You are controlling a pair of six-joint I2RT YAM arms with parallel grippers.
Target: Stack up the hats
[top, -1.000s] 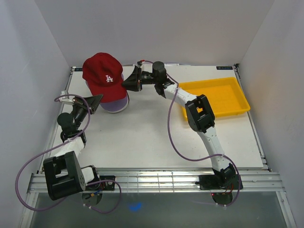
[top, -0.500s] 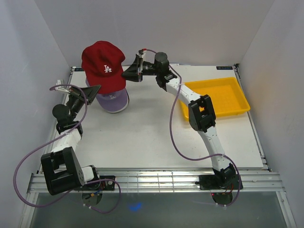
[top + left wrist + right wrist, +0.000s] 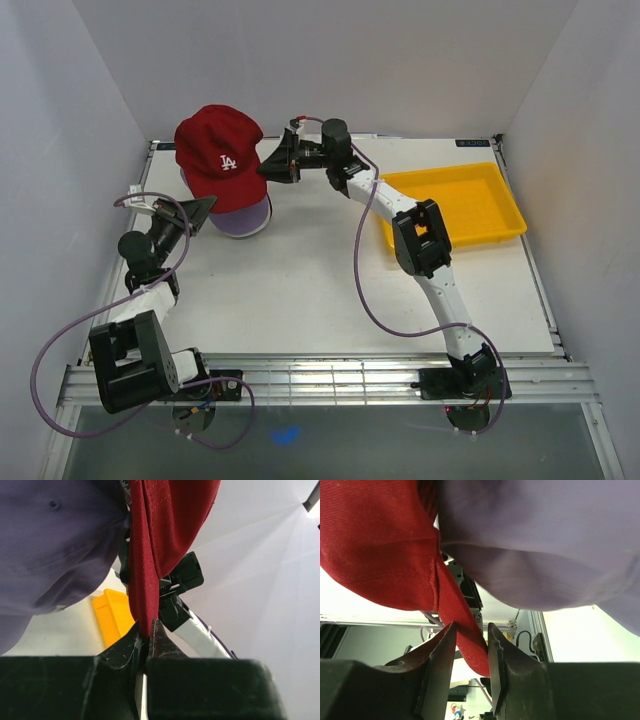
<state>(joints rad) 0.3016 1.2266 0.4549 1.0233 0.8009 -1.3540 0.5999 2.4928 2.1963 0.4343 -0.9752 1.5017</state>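
one red cap [image 3: 218,148], white la logo [image 3: 230,163], over purple cap [image 3: 243,217]

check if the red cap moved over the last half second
Yes. The red cap has come down toward the purple cap on the table, hiding more of it than before.

Legible markings: one logo.
White "LA" monogram on the front of the red cap [image 3: 215,140]; small dark label [image 3: 475,143] at the surface's [image 3: 300,290] far corner is unreadable.

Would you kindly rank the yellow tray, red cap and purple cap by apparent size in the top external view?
Yellow tray
red cap, close behind, but held nearer the camera
purple cap, mostly hidden
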